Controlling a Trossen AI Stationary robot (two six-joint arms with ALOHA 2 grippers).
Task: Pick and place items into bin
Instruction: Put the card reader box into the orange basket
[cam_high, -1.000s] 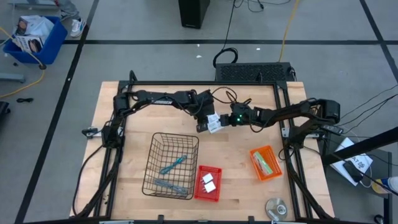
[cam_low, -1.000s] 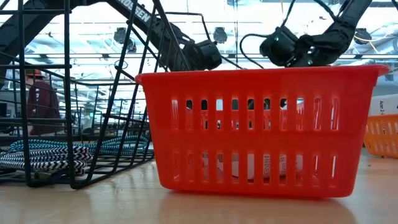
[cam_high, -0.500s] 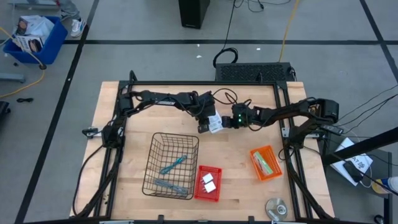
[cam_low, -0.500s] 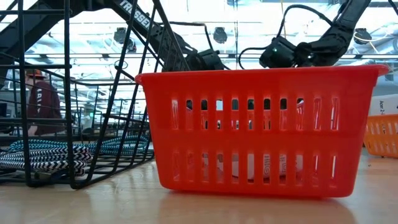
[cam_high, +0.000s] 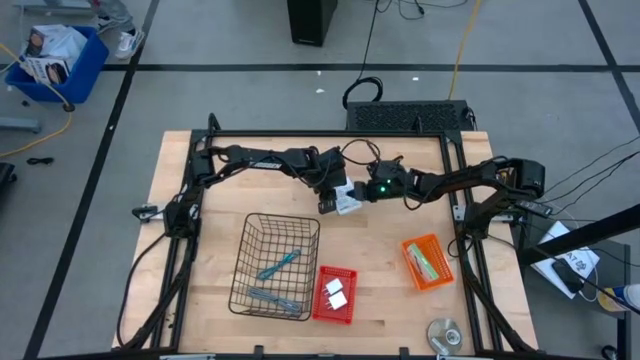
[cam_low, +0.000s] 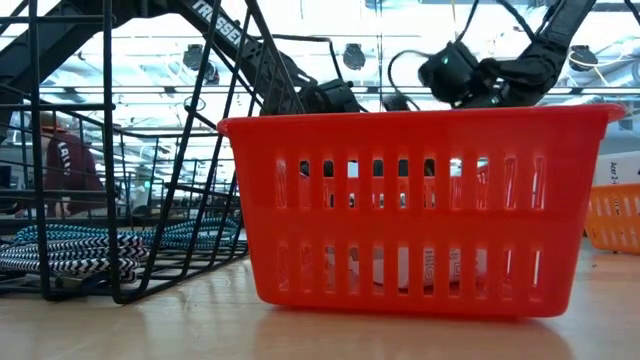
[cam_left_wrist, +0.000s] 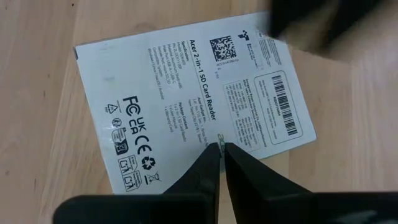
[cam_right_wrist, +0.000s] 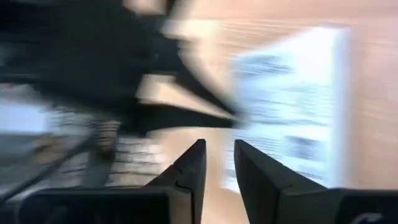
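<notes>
White printed card face up — braided cords in wire basket.

Grey floor all round the wooden table, crossed by dark tape lines that run off to the frame's edges. Upper left of the high view, a blue bin stuffed with papers sits on the floor. Top centre, a black box stands upright, with a yellow cable trailing down beside it. In the low view, bright ceiling lights glare behind everything, and at far left a person in a dark red top stands in the room.
</notes>
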